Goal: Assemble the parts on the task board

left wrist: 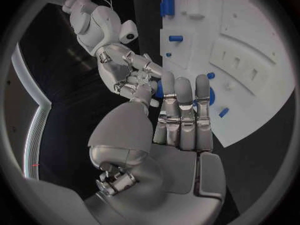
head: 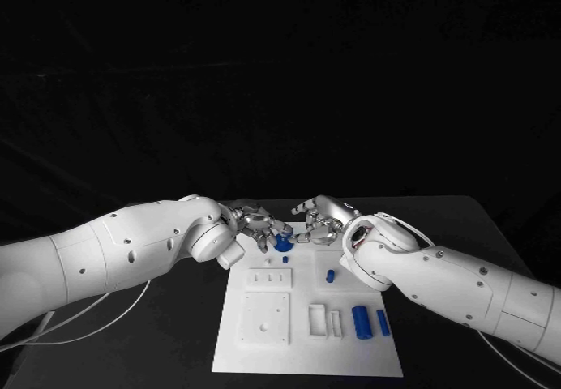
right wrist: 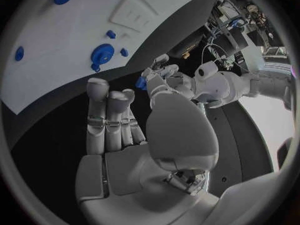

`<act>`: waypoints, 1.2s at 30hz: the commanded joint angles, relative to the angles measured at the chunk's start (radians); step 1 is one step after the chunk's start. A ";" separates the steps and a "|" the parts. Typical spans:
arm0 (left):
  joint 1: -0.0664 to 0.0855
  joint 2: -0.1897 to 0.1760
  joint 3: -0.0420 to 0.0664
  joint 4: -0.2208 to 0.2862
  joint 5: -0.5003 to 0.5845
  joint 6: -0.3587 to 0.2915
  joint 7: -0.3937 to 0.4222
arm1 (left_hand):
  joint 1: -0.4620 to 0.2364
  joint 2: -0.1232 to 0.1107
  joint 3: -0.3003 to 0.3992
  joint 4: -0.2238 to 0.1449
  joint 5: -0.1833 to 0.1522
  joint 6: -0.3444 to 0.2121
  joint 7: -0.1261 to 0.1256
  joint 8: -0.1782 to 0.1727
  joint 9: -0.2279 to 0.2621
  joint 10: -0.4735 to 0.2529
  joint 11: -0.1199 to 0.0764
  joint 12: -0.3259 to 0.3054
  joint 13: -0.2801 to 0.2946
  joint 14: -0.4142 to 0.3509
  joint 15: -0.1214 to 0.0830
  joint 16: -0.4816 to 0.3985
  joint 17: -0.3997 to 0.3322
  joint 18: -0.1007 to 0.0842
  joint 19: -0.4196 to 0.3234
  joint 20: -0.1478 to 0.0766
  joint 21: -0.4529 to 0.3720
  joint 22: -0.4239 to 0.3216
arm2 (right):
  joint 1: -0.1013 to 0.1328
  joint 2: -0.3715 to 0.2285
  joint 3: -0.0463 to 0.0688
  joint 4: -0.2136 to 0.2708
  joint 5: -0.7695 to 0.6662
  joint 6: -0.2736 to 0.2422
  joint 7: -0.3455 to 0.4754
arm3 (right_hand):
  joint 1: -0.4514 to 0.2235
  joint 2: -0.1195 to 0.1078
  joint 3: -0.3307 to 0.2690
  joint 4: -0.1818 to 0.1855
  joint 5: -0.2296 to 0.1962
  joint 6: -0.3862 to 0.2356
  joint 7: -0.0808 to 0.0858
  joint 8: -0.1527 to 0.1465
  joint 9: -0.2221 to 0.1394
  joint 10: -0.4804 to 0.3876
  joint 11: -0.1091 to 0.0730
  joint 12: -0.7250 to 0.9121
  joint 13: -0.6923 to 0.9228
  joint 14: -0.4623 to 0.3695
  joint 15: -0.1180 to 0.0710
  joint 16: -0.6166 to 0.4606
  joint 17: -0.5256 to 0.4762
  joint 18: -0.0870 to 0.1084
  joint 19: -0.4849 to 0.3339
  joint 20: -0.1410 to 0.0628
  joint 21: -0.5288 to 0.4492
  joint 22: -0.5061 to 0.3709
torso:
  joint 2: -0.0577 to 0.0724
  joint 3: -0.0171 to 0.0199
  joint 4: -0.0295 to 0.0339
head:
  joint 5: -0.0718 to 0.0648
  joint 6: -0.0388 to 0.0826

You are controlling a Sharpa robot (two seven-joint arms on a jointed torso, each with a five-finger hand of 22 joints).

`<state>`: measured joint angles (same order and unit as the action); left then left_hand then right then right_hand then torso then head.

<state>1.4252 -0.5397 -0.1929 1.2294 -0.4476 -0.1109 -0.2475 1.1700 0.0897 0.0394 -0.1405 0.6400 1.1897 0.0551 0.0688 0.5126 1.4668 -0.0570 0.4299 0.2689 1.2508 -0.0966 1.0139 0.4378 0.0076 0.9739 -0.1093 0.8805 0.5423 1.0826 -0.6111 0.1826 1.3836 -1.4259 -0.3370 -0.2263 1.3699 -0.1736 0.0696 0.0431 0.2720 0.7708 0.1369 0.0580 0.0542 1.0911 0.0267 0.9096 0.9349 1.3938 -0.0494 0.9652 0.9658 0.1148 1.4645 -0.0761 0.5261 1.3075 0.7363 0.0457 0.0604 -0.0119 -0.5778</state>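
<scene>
Head view: both arms meet over the far end of the task board (head: 351,356) on the black bench (head: 468,223). The left robot hand (head: 259,225) has a blue part (head: 283,241) at its fingertips, apparently pinched. The right robot hand (head: 322,220) faces it just across, fingers curled toward the same part; whether it touches I cannot tell.
Board contents: two blue cylinders (head: 370,321) lie near the board's right edge, long axes running toward and away from the robot.
Left wrist view: fingers upright, blue showing behind the fingertips (left wrist: 185,92).
Right wrist view: fingers half curled, nothing seen in the palm (right wrist: 134,167).
Key relation: the part sits between the hands, the left nearer; board directly below, so the coming move is probably downward.
</scene>
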 commanded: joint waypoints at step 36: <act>-0.056 -0.021 -0.049 0.072 -0.320 -0.200 -0.225 | -0.095 0.022 0.046 -0.116 0.078 0.120 -0.093 0.120 0.193 0.047 -0.030 0.162 0.030 0.098 -0.022 0.038 0.051 0.011 0.112 -0.018 -0.076 0.092 | 0.056 -0.197 0.101 -0.155 0.341 -0.041 0.245 | -0.028 0.033 -0.029 -0.031 0.190 0.055 -0.006 -0.003 0.001 -0.032 -0.004 0.056 -0.130 -0.029 0.000 -0.012 -0.033 0.011 0.037 0.008 -0.092 0.046 | -0.015 -0.0015 -0.0068 | 0.021 -0.061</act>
<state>1.3713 -0.5615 -0.2423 1.2951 -0.6970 -0.2619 -0.4522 1.0782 0.1078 0.0594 -0.2273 0.7136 1.1974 0.0625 0.1271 0.5143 1.4761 -0.0737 0.5897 0.2969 1.3455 -0.1193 1.0488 0.4877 0.0076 1.0795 -0.1288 0.8085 0.6342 1.1377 -0.8093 0.2829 1.2318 -1.1020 -0.3649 -0.0023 1.3525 -0.1401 0.0469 0.0128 0.4582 0.8209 0.1307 0.0580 0.0544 1.0583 0.0288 0.9601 0.8055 1.3677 -0.0445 0.9505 0.9317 0.1145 1.4684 -0.0692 0.4341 1.3073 0.7214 0.0435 0.0519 0.0063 -0.6359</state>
